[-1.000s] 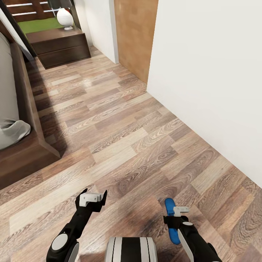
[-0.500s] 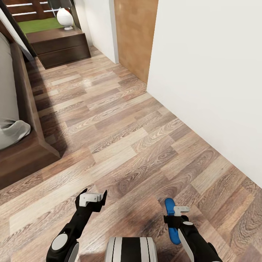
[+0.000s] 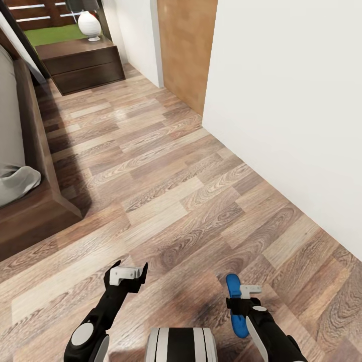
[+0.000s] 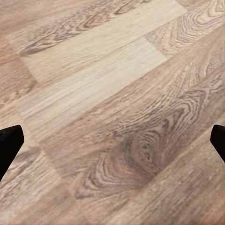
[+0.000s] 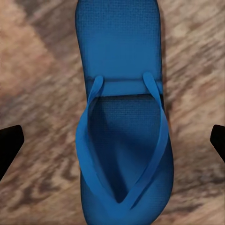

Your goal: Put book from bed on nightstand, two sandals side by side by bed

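Below the right gripper [image 3: 250,290], whose jaws stand apart, a blue sandal [image 5: 123,117] lies flat on the wood-plank floor [image 3: 166,191], straps up. The left gripper [image 3: 125,274], likewise parted and empty, hangs over bare boards. The sandal is probably light and flexible; a pinch across the sole edge or the straps [image 5: 157,140] seems soundest. The right wrist view shows the straps; the head view alone shows the bed [image 3: 30,201] at the floor's left edge.
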{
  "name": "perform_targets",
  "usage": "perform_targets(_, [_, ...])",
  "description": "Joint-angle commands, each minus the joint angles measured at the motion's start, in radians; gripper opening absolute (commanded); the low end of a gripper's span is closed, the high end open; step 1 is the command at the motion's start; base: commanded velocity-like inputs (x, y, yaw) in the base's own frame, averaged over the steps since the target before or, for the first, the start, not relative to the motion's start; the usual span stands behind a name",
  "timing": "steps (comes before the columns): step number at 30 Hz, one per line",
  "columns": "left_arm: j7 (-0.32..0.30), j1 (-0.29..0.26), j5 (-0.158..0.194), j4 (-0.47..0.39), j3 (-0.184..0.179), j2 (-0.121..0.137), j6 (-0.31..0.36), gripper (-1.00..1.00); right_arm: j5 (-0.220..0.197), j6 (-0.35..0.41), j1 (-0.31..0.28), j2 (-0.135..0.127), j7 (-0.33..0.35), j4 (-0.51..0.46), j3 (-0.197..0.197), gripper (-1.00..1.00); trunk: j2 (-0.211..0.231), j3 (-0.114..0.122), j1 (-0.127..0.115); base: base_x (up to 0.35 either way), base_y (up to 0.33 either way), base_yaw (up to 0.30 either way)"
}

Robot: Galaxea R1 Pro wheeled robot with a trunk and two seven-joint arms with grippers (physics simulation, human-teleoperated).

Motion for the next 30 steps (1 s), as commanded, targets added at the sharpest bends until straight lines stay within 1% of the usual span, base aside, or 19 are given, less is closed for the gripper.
perform_targets(1, [0.001, 0.000, 0.001, -0.001, 0.000, 0.000, 0.006, 1.00, 0.001, 0.006, 0.000, 0.001, -0.003, -0.002, 0.001, 1.00, 0.000, -0.001, 0.000, 0.000, 0.000, 0.000])
perform_targets(4, [0.001, 0.000, 0.001, -0.001, 0.000, 0.000, 0.006, 1.00, 0.001, 0.006, 0.000, 0.000, -0.003, -0.002, 0.001, 1.00, 0.000, -0.001, 0.000, 0.000, 0.000, 0.000])
perform_targets(14, [0.001, 0.000, 0.002, -0.001, -0.001, 0.000, 0.007, 1.00, 0.001, 0.006, 0.000, 0.001, -0.003, -0.002, 0.000, 1.00, -0.003, -0.039, 0.004, 0.000, 0.000, 0.000])
perform_targets(20, [0.001, 0.000, 0.001, -0.001, -0.001, 0.000, 0.006, 1.00, 0.001, 0.006, 0.000, 0.003, -0.003, -0.002, 0.001, 1.00, -0.003, -0.039, 0.004, 0.000, 0.000, 0.000])
perform_targets(30, [0.001, 0.000, 0.001, -0.001, -0.001, 0.000, 0.007, 1.00, 0.001, 0.006, 0.000, 0.003, -0.003, -0.002, 0.001, 1.00, -0.005, -0.078, 0.009, 0.000, 0.000, 0.000])
